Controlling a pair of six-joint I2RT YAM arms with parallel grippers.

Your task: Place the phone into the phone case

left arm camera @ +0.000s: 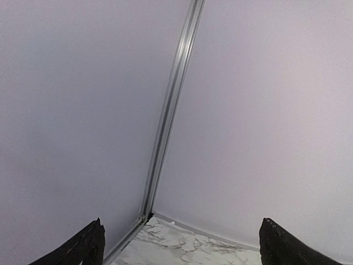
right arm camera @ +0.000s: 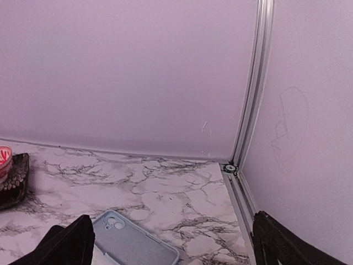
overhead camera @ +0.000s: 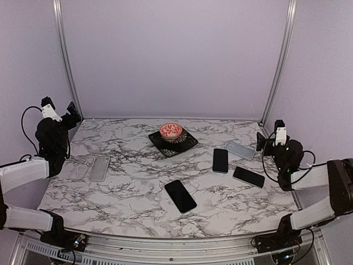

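Three dark phones lie flat on the marble table: one near the front middle (overhead camera: 180,196), one right of centre (overhead camera: 220,160), one further right (overhead camera: 249,176). A pale blue phone case (overhead camera: 240,149) lies at the back right, and it also shows low in the right wrist view (right arm camera: 132,243), camera cut-out up. Two clear cases (overhead camera: 99,168) (overhead camera: 81,169) lie at the left. My left gripper (overhead camera: 70,113) (left arm camera: 182,251) is raised at the back left corner, open and empty. My right gripper (overhead camera: 265,141) (right arm camera: 174,243) hovers open just right of the blue case.
A red patterned bowl (overhead camera: 171,131) sits on a black square plate (overhead camera: 187,144) at the back middle. Lilac walls with metal corner posts (left arm camera: 165,121) (right arm camera: 251,99) close in the table at the back and sides.
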